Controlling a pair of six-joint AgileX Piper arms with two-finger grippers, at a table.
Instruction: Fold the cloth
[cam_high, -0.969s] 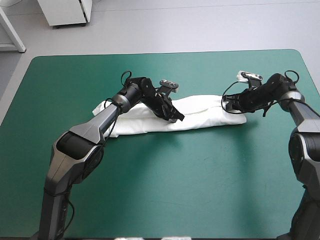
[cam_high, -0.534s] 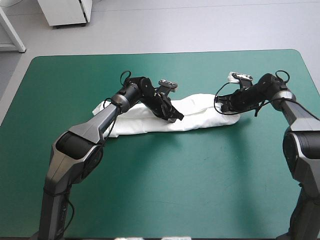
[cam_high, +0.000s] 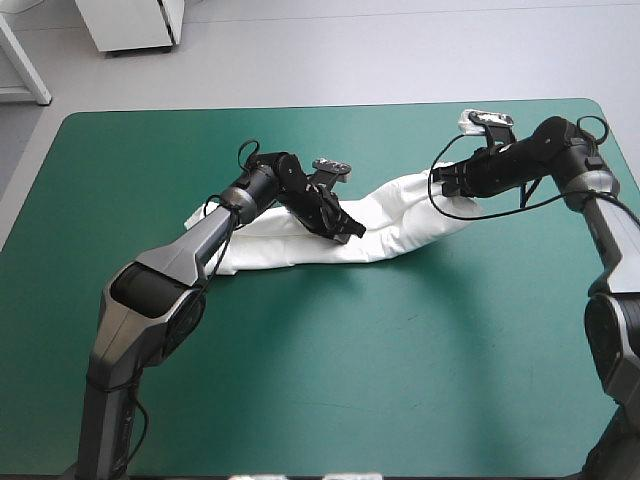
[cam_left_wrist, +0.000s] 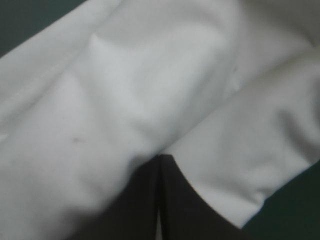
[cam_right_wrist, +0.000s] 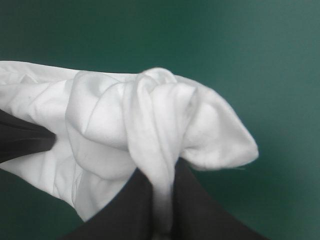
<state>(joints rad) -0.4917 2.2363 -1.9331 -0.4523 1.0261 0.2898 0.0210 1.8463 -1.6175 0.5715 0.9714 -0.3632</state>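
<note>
The white T-shirt (cam_high: 290, 240) lies as a long folded band across the middle of the table. My left gripper (cam_high: 348, 228) is shut, its tip pressed down on the band's middle. In the left wrist view the black fingers (cam_left_wrist: 145, 200) meet in one arch, left gripper (cam_left_wrist: 160, 159), with the shirt (cam_left_wrist: 125, 90) filling the view ahead. My right gripper (cam_high: 447, 186) is shut on the shirt's right end and holds it off the cover. A bunched fold of the shirt (cam_right_wrist: 150, 115) rises from the right gripper (cam_right_wrist: 161, 172).
The teal-green cover (cam_high: 400, 380) stretches wide between the shirt and the table's near edge. The far edge (cam_high: 330, 106) runs a short way beyond both grippers.
The right gripper shut on the shirt's right end, then lifted it and drew it toward the far edge, so the band now bends upward there. The left gripper stayed put.
</note>
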